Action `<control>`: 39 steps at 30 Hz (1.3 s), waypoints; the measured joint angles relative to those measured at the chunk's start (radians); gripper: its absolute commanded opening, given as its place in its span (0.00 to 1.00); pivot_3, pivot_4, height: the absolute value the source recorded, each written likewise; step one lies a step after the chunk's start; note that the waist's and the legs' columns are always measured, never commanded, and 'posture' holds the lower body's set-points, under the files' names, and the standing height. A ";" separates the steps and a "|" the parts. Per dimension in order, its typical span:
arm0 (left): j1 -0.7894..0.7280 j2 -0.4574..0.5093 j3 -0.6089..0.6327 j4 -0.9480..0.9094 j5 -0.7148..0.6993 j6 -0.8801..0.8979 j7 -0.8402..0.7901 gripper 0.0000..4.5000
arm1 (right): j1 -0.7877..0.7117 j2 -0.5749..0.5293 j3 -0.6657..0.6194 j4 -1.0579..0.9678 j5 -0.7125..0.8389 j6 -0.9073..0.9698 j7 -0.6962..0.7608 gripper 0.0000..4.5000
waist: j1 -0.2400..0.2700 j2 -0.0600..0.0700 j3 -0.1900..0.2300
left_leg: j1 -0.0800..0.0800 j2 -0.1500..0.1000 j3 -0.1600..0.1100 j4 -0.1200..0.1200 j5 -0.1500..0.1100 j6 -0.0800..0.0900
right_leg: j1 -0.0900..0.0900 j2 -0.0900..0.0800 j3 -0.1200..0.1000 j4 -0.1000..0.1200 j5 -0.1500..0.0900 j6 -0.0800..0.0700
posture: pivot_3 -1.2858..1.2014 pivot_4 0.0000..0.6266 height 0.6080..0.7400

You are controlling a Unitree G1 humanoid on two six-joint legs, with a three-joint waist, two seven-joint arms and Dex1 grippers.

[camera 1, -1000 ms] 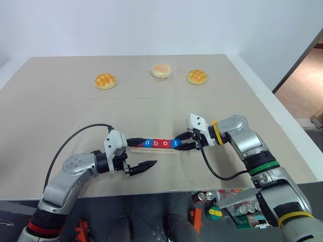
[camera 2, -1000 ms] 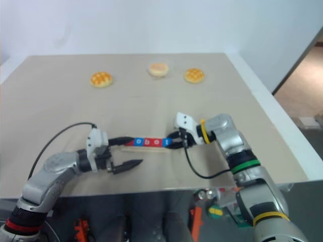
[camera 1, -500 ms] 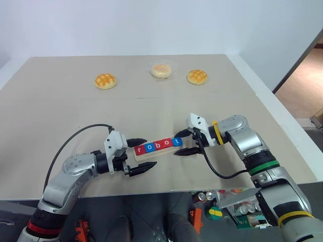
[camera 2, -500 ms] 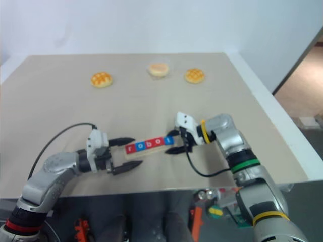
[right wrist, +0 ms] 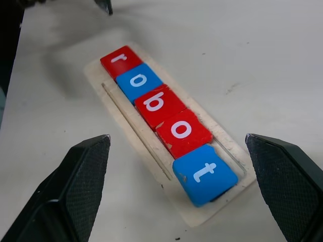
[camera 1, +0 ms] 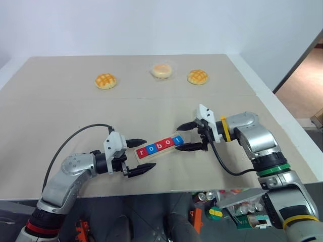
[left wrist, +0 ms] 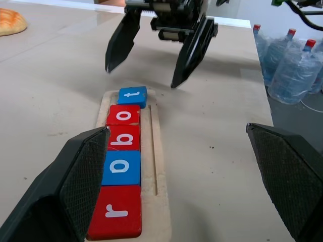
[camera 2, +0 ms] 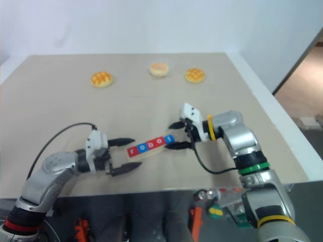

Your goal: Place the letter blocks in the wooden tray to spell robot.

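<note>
Now you are looking at the wooden tray [camera 1: 158, 149], a pale grooved strip lying slantwise on the table [camera 1: 151, 108], holding the letter blocks [camera 1: 159, 145]: flat squares reading r, o, b, o, t. At its eight o'clock the left gripper [camera 1: 142, 157] jaws are gaping empty; at two o'clock, the right gripper [camera 1: 187, 136] likewise.
</note>
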 measured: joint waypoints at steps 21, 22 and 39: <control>-0.023 0.003 -0.002 0.000 -0.020 0.011 -0.031 1.00 | 0.197 -0.039 -0.042 -0.135 0.009 0.035 -0.142 0.00 | 0.000 0.000 0.000 | 0.000 0.000 0.000 0.000 0.000 0.000 | 0.000 0.000 0.000 0.000 -0.001 -0.002 | 0.52 0.24 1.00; -0.023 0.003 -0.002 0.000 -0.020 0.011 -0.031 1.00 | 0.197 -0.038 -0.041 -0.134 0.008 0.032 -0.144 0.00 | 0.000 0.000 0.000 | 0.000 0.000 0.000 0.000 0.000 0.000 | 0.000 0.000 0.000 0.000 -0.001 -0.002 | 0.52 0.24 1.00; -0.022 0.003 -0.003 -0.001 -0.009 0.010 -0.026 1.00 | 0.159 -0.005 -0.001 -0.042 -0.016 -0.049 -0.163 0.00 | 0.000 0.000 0.000 | 0.000 0.000 0.000 0.000 0.000 0.000 | 0.000 0.000 0.000 0.000 -0.001 -0.001 | 0.52 0.24 1.00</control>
